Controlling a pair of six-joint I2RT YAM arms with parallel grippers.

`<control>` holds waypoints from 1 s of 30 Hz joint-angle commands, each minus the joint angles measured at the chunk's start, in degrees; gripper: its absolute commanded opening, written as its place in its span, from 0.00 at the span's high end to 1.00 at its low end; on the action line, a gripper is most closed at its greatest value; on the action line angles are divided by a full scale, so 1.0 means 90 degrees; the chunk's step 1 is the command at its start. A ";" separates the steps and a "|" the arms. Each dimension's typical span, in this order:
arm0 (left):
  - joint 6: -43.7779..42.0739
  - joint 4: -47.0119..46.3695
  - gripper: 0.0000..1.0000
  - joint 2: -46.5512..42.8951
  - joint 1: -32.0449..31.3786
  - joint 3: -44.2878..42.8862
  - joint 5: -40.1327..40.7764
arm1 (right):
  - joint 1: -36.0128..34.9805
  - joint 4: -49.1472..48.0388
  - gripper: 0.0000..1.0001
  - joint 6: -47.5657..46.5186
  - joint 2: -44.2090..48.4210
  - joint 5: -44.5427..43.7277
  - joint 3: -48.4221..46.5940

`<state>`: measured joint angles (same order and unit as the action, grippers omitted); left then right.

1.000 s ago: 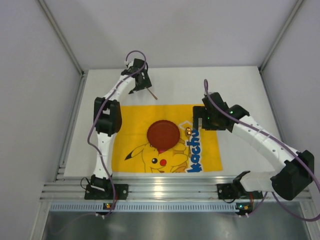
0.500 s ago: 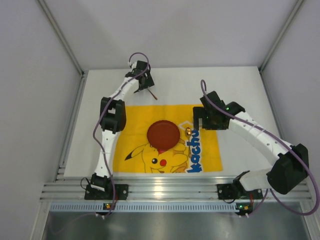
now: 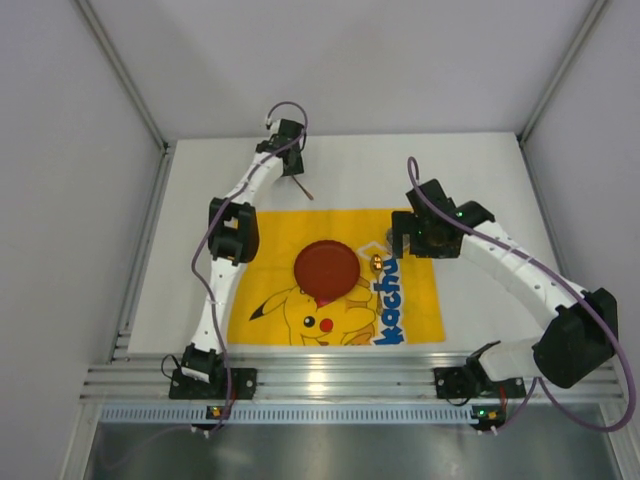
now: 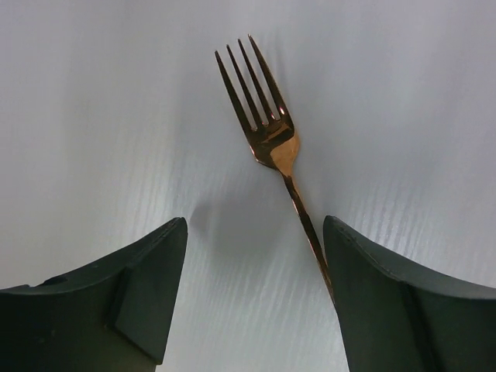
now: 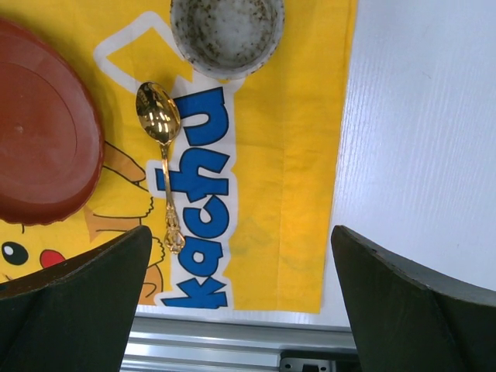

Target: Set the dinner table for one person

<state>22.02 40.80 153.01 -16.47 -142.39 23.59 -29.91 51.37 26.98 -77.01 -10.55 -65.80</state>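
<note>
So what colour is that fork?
The fork is shiny copper, a reddish-brown metal. It shows best in the left wrist view.

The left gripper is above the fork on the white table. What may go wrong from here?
1. The fork lies flat on the table and off-centre in the open left gripper, its handle almost against one finger; closing might push it aside or pinch only its edge.
2. The open right gripper hangs above the gold spoon and the speckled cup on the yellow mat; lowering there could knock them.
</note>
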 commanded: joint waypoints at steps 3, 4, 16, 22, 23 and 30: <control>-0.0162 0.1463 0.30 0.0089 0.0423 0.0576 0.0309 | 0.0062 0.0044 0.00 -0.0078 -0.0066 0.0244 -0.0199; -0.0007 0.1492 0.37 0.0050 0.0491 0.0828 0.0260 | 0.0071 0.0034 0.00 -0.0068 -0.0066 0.0292 -0.0199; 0.0151 0.0535 0.56 -0.1161 0.1029 0.2647 -0.0824 | 0.0072 -0.0181 0.00 0.0049 0.0227 0.0507 0.0133; 0.0063 0.0594 0.66 -0.1210 0.1029 0.2657 -0.0912 | 0.0072 -0.0279 0.00 0.0068 0.0178 0.0615 0.0202; 0.0053 0.0584 0.67 -0.1200 0.1029 0.2657 -0.0961 | 0.0072 -0.0288 0.00 0.0059 0.0168 0.0625 0.0202; 0.0004 0.0604 0.87 -0.1152 0.1029 0.2667 -0.1069 | 0.0072 -0.0318 0.00 0.0068 0.0100 0.0674 0.0212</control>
<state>23.77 38.48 140.62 -7.42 -121.49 15.66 -29.74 50.11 27.20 -76.95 -4.86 -64.12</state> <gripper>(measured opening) 0.154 0.996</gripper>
